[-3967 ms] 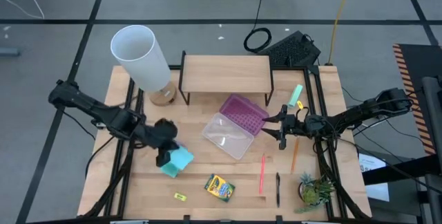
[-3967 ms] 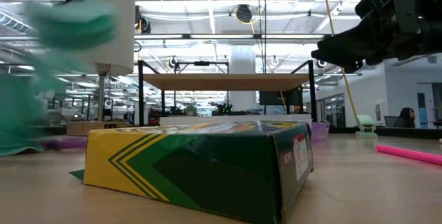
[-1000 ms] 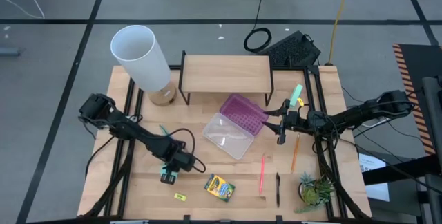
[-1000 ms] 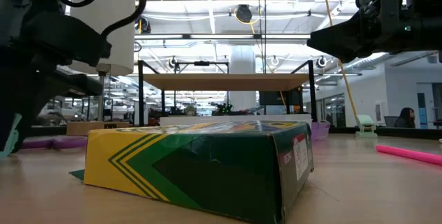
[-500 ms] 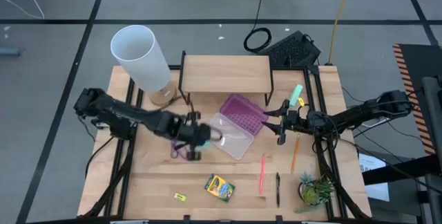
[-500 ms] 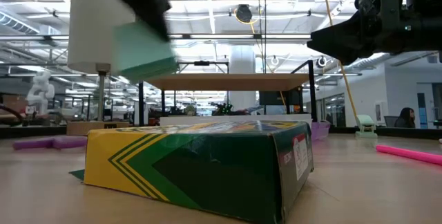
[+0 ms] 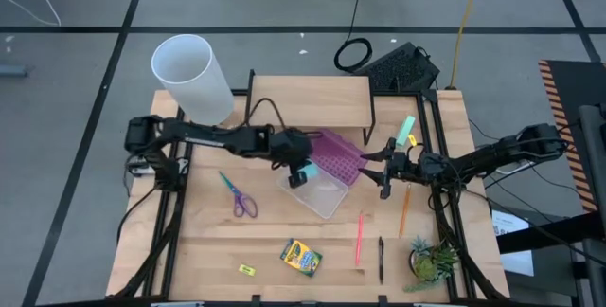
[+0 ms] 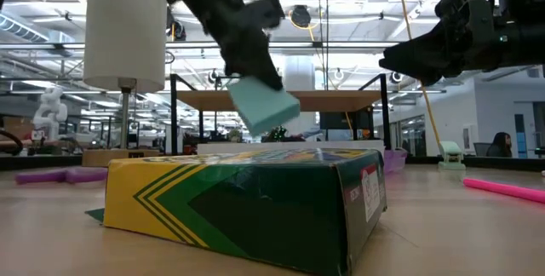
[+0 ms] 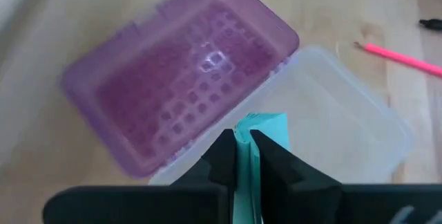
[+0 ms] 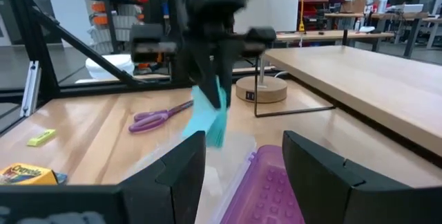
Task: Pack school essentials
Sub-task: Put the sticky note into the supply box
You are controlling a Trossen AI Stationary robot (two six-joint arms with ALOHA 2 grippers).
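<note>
The blue sticky-note pad [image 7: 301, 176] hangs over the clear case [image 7: 317, 193], whose purple lid [image 7: 336, 155] lies open on the far side. My left gripper [image 7: 294, 167] is shut on the pad. My right gripper [image 7: 383, 170] stands open just right of the lid, touching nothing. Lying flat on the table are the purple-handled scissors [image 7: 237, 196], the crayon box [image 7: 300, 256], a tiny yellow piece [image 7: 246, 270], a pink pen [image 7: 360, 238], a black pen [image 7: 381, 258] and an orange pencil [image 7: 404, 210]. My left gripper pinches the pad's upper edge [image 9: 243, 148] between its two fingers, which come from above and point down. The pad [image 8: 264, 106] hangs tilted below the fingers, clear of the case and the table.
A white cylinder lamp [image 7: 194, 80] stands at the far left, with a wooden shelf riser [image 7: 311, 103] at the far middle. A green stapler [image 7: 407, 129] lies at the far right. A small potted plant [image 7: 431, 260] stands at the near right.
My left gripper has carried the pad from the near left of the table, past the scissors, toward the far right. It now hangs over the clear case. The pad has stayed pinched and clear of the table.
</note>
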